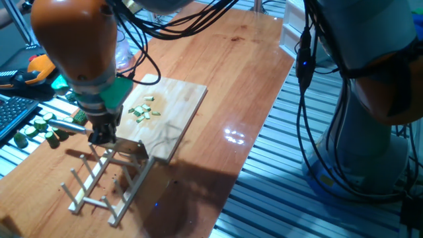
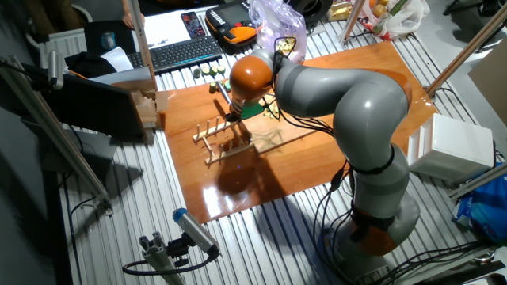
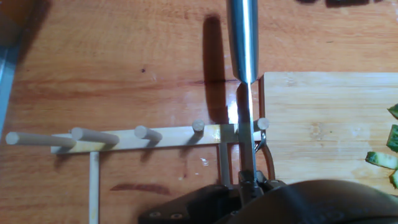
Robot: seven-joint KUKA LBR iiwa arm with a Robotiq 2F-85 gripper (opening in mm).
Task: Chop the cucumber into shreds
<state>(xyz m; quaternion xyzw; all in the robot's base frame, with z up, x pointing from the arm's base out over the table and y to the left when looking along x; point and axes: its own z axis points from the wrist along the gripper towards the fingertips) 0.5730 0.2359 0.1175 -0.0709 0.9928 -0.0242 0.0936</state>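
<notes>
The shreds [image 1: 144, 111] lie as small pale green bits on the wooden board [image 1: 173, 125]; a few also show at the right edge of the hand view [image 3: 387, 157]. No whole round cucumber slice is on the board. My gripper [image 1: 100, 137] hangs over the board's near left corner, above the wooden peg rack [image 1: 106, 178]. It is shut on a knife [image 3: 243, 43], whose steel handle points away from the board. The thin blade [image 3: 247, 124] stands edge-on between two pegs of the rack [image 3: 137, 135]. The gripper also shows in the hand view [image 3: 249, 182] and in the other fixed view [image 2: 234, 112].
Thick dark green cucumber chunks [image 1: 39, 129] lie off the table's left edge beside a keyboard [image 2: 178, 51]. A plastic bag [image 2: 277, 20] and an orange tool [image 2: 238, 33] sit behind the table. A cardboard box [image 2: 146, 107] stands at the table's corner. The arm's cables [image 1: 142, 59] hang over the board.
</notes>
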